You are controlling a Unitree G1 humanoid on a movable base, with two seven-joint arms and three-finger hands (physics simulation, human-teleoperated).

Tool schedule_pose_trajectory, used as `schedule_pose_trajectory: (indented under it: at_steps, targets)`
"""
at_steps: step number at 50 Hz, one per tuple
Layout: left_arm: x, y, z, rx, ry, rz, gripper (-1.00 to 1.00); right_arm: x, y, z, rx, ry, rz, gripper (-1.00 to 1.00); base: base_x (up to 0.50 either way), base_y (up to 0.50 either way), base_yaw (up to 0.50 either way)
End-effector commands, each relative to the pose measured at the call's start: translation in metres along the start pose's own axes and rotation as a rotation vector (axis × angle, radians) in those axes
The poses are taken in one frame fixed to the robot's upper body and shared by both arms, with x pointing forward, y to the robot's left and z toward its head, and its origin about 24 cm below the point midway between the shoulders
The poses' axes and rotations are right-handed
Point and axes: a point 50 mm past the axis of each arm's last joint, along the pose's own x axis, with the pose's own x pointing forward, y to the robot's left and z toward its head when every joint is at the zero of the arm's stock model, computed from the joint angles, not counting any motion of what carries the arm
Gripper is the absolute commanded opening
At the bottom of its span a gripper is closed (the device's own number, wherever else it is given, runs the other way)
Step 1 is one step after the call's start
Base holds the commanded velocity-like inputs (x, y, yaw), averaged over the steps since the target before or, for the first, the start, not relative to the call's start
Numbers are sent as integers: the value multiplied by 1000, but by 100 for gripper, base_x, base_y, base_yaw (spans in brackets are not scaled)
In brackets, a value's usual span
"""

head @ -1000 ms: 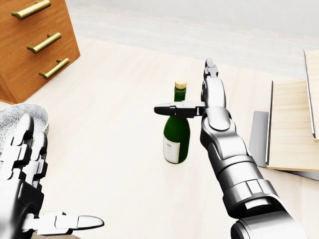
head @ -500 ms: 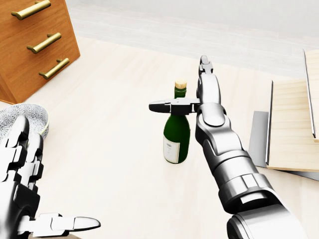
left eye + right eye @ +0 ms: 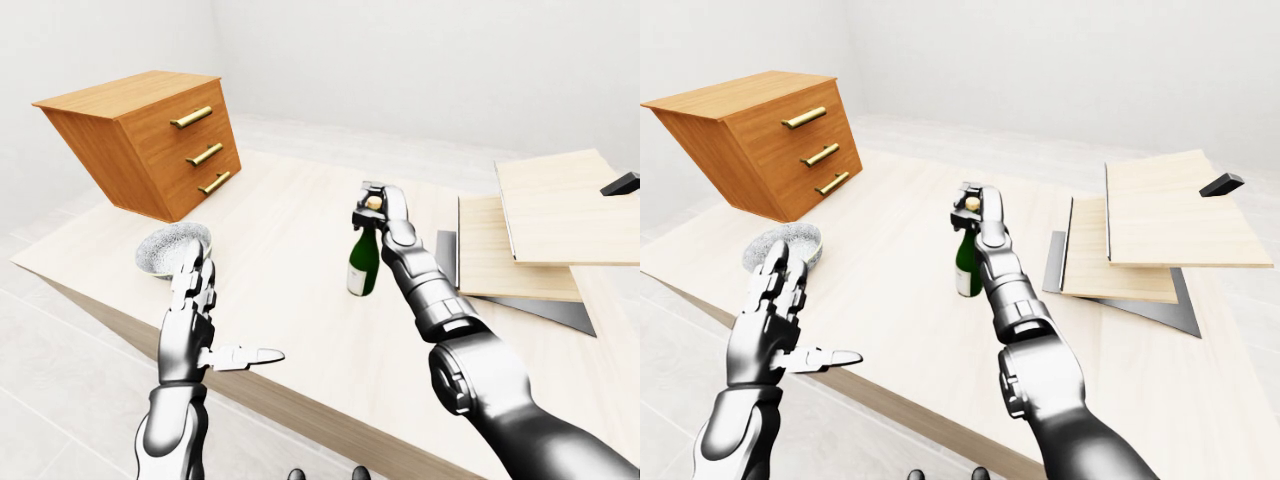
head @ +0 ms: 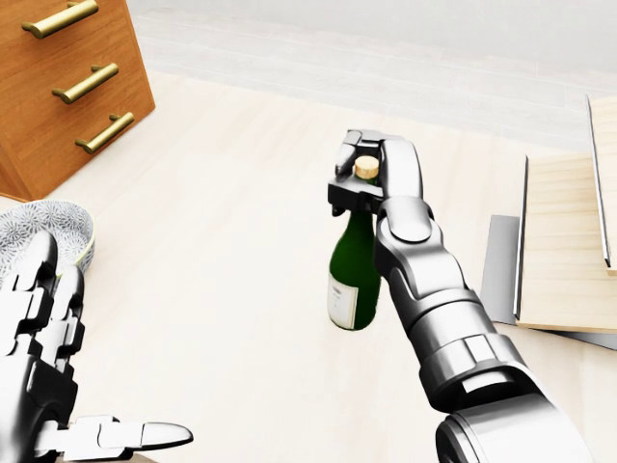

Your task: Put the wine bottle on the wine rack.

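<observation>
Item: right robot hand (image 4: 364,185), fingers clamped round the neck of the wine bottle (image 4: 354,275) to carry it, just above the counter (image 4: 222,289). Left robot hand (image 3: 190,310) spread, idle.

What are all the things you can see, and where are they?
wine bottle: one, dark green with a cork and pale label, middle of the table, neck held by the right hand.
drawer chest: one, orange-brown wood with three brass handles, upper left in the left-eye view.
bowl: one, grey patterned, left on the table below the chest.
wooden rack: one, pale stepped boards on a grey base, right side.
table: one, pale wood.
left hand: silver, open, lower left.
right hand: silver, fingers closed round the bottle's neck.
</observation>
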Motion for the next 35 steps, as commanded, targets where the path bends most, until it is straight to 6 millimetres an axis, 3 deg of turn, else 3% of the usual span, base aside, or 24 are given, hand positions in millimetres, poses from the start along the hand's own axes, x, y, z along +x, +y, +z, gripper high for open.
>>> schedule_pose_trajectory:
  at_steps: [1,25,35]
  targets:
    - [0,0,-2,-2,7,1,100,0,0,0,-4,-5,-3,-100,0,0,0]
    - [0,1,-5,-8,21,3,100,-1,-6,3,17,-19,-5,-100,0,0,0]
    - [0,1,-1,-5,2,6,100,0,-11,20,40,-57,-9,-100,0,0,0]
